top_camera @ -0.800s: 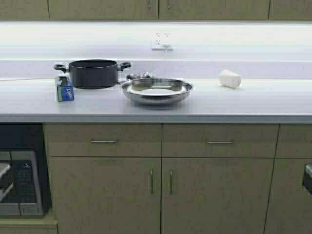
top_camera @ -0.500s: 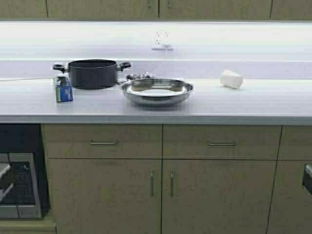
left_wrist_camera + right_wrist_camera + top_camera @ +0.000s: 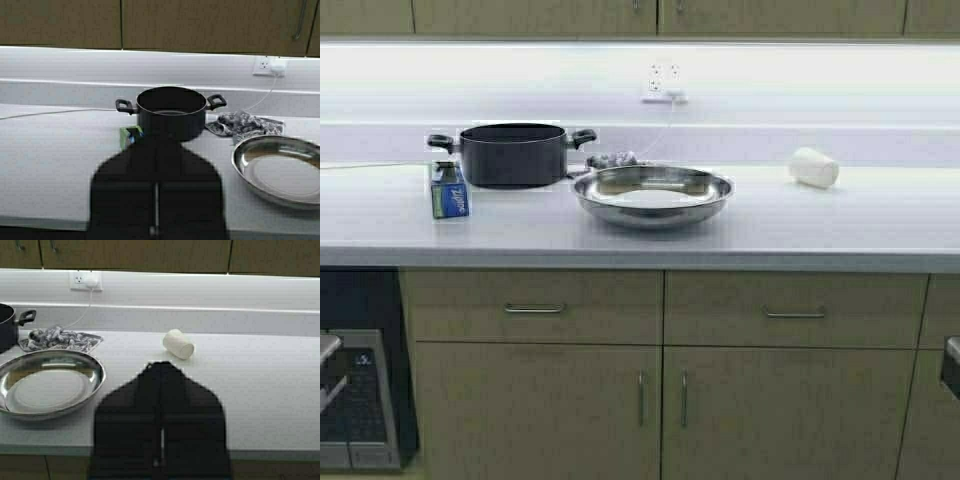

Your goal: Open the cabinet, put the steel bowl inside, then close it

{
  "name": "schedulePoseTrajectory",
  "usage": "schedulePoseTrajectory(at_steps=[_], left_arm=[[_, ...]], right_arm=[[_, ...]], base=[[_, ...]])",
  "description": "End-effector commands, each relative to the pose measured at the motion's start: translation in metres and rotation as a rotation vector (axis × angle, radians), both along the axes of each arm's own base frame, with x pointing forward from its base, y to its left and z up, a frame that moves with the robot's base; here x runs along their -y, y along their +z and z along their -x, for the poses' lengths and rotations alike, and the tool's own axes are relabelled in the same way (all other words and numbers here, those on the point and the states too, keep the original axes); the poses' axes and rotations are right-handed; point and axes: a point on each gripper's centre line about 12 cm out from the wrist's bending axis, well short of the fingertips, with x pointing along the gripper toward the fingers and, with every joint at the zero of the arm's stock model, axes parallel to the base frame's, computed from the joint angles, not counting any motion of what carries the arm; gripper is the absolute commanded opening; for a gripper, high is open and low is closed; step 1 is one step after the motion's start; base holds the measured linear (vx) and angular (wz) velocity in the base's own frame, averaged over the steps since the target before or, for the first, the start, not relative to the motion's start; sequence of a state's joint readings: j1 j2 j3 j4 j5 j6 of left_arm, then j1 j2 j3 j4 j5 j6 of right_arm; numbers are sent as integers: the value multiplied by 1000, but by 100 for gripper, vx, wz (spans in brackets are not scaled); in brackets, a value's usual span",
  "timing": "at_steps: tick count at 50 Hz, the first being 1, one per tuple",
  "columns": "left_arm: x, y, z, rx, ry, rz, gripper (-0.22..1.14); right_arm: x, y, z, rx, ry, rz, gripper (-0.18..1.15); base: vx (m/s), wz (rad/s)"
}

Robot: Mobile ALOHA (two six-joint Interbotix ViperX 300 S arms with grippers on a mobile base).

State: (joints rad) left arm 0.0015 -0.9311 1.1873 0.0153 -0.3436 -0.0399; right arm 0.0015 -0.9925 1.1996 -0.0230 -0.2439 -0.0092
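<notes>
The cabinet (image 3: pixel 650 15), tan wood-grain with slim bar handles, shows only its closed lower edge above the lit backsplash. The long pale countertop (image 3: pixel 840 225) has a straight front lip and bare room at right. The steel bowl (image 3: pixel 652 194), wide, shallow and shiny, sits mid-counter, just beside the black pot (image 3: pixel 512 152). A patterned cloth (image 3: pixel 245 125) lies behind it. The left gripper (image 3: pixel 155 220) and right gripper (image 3: pixel 161 450) hang before the counter edge, fingers pressed together, holding nothing.
</notes>
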Motion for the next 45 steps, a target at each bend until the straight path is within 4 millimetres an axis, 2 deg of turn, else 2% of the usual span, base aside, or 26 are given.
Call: schedulePoseTrajectory(at_steps=[1, 45], left_arm=[[0, 7, -3, 17, -4, -15, 2], [1, -3, -4, -2, -6, -10, 2]], right_arm=[[0, 6, 1, 20, 0, 1, 5], [0, 0, -1, 0, 0, 0, 5]], base=[[22, 2], [26, 2]])
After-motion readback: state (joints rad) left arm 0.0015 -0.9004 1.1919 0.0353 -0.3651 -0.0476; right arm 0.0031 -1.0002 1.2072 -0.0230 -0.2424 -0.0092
